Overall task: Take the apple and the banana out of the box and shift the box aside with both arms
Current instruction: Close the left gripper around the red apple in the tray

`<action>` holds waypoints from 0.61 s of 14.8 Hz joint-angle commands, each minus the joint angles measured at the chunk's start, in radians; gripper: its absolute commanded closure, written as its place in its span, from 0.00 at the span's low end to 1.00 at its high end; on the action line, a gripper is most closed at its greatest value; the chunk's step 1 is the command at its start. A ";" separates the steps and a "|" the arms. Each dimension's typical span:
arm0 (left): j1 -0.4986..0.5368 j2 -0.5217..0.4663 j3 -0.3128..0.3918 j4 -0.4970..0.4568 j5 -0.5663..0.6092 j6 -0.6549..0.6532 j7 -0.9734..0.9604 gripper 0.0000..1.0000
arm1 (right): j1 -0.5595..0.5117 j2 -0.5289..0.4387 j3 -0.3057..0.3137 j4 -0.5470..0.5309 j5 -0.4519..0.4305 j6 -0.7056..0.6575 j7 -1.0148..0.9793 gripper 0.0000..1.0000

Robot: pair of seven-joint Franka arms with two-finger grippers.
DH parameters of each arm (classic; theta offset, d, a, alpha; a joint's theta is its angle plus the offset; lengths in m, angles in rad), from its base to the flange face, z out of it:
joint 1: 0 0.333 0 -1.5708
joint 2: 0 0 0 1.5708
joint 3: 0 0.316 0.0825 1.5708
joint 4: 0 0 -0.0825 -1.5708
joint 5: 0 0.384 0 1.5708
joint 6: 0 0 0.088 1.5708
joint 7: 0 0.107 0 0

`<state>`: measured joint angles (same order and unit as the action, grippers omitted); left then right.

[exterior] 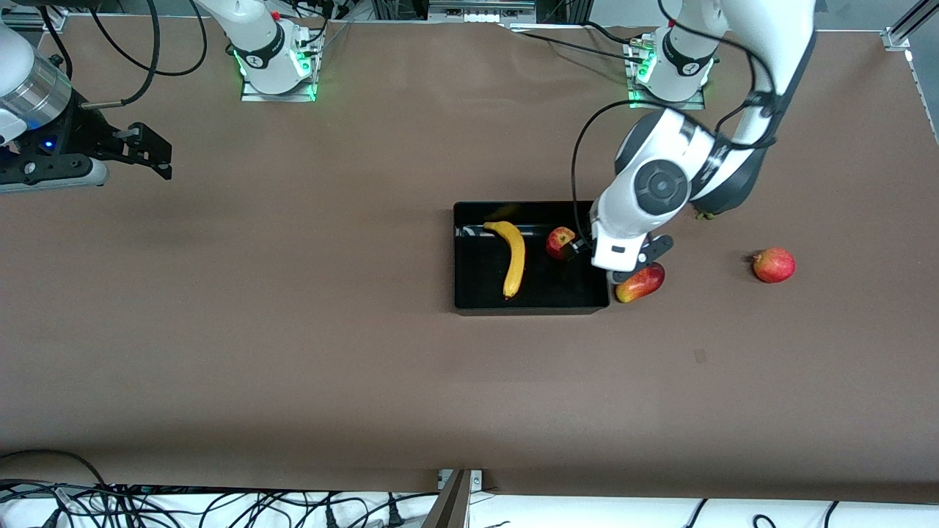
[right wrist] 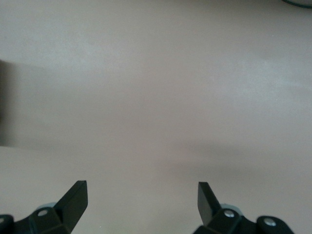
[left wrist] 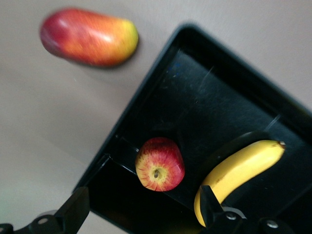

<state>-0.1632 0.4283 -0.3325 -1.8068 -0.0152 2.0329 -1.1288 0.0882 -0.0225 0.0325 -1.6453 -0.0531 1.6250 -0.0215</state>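
Brown matte tabletop [exterior: 308, 352], wide, mostly bare; two arm bases along its top edge.

L gripper [left wrist: 141, 214] hangs over the apple's corner of the box, fingers spread wide, nothing held; apple [left wrist: 160, 164] sits just ahead of the gap between them, so approx. lined up for a pinch, my read. From front cam, L gripper [exterior: 583, 248] is mostly hidden under its own wrist, right by the apple [exterior: 560, 243].

Apple lies in the box [exterior: 477, 301] at the end toward the L arm, close to the wall; banana [exterior: 514, 259] lies alongside in the box's middle, apart from the apple, curved, long axis running toward the front cam.

Mango [exterior: 640, 283] just outside the box wall, on the table; not a target; could get nudged when the box slides. Larger red round fruit [exterior: 773, 265] well apart, toward the L arm's end.

R gripper [exterior: 150, 154] waits over bare table at the R arm's end, jaws wide, empty; parked clear prob. until the banana/box steps.

Both fruits not yet out.
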 commanded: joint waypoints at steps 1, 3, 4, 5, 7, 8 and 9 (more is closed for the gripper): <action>-0.012 0.055 -0.003 0.018 0.003 0.027 -0.023 0.00 | -0.012 0.007 0.012 0.019 -0.014 -0.005 -0.005 0.00; -0.024 0.085 -0.003 0.009 0.003 0.065 -0.023 0.00 | -0.012 0.007 0.012 0.019 -0.014 -0.005 -0.005 0.00; -0.024 0.099 -0.003 0.004 0.003 0.079 -0.022 0.00 | -0.012 0.007 0.012 0.019 -0.014 -0.007 -0.005 0.00; -0.024 0.113 -0.003 -0.005 0.003 0.087 -0.011 0.00 | -0.012 0.007 0.012 0.019 -0.014 -0.007 -0.005 0.00; -0.024 0.127 -0.003 -0.035 0.004 0.147 -0.008 0.00 | -0.012 0.007 0.012 0.019 -0.014 -0.007 -0.005 0.00; -0.024 0.129 -0.003 -0.051 0.006 0.167 -0.005 0.00 | -0.012 0.007 0.012 0.019 -0.014 -0.007 -0.005 0.00; -0.024 0.136 -0.003 -0.061 0.015 0.171 -0.005 0.00 | -0.012 0.007 0.012 0.019 -0.014 -0.007 -0.005 0.00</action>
<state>-0.1886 0.5647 -0.3327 -1.8338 -0.0145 2.1701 -1.1333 0.0882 -0.0224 0.0325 -1.6453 -0.0531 1.6250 -0.0215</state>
